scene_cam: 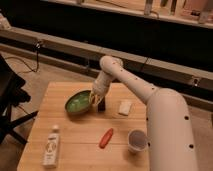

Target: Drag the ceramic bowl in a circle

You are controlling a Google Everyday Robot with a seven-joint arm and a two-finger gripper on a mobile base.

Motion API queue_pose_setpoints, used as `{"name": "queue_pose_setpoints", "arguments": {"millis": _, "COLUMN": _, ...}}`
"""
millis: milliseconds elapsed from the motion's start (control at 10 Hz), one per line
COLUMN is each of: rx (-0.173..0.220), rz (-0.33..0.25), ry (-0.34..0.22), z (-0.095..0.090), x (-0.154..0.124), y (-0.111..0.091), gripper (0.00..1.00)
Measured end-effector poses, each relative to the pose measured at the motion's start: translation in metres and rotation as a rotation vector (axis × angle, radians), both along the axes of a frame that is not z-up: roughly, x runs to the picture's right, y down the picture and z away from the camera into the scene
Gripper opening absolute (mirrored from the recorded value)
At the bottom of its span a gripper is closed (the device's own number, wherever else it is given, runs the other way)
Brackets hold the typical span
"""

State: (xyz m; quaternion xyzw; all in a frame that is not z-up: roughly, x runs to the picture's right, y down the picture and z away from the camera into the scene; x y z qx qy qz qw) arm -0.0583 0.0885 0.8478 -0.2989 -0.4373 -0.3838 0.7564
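Green bowl (78,103) was held tilted over the wooden surface (80,142), left of centre toward the far edge. Hand (97,100) was down at the bowl's right rim, holding it. A dark block (101,105) stood just right of the bowl. White arm (145,95) reached in from the right. Also on the surface: white block (124,107) right of the hand, red item (106,138) near centre, white cup (137,141) beside it, bottle (51,146) lying front left

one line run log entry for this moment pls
phase: holding still | claw: at right rim of ceramic bowl | bowl: tilted over table, rear left | nearby: red item, white cup, bottle
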Motion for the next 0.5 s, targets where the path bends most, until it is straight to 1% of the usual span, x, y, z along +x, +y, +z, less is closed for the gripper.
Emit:
{"name": "queue_pose_setpoints", "arguments": {"millis": 200, "rx": -0.004, "rz": 0.005, "ry": 0.002, "z": -0.001, "x": -0.0027, "y": 0.0012, "gripper": 0.0}}
{"name": "queue_pose_setpoints", "arguments": {"millis": 400, "rx": -0.011, "rz": 0.011, "ry": 0.006, "z": -0.0006, "x": 0.0072, "y": 0.0013, "gripper": 0.0}}
{"name": "queue_pose_setpoints", "arguments": {"millis": 500, "rx": -0.015, "rz": 0.014, "ry": 0.004, "z": -0.0007, "x": 0.0066, "y": 0.0012, "gripper": 0.0}}
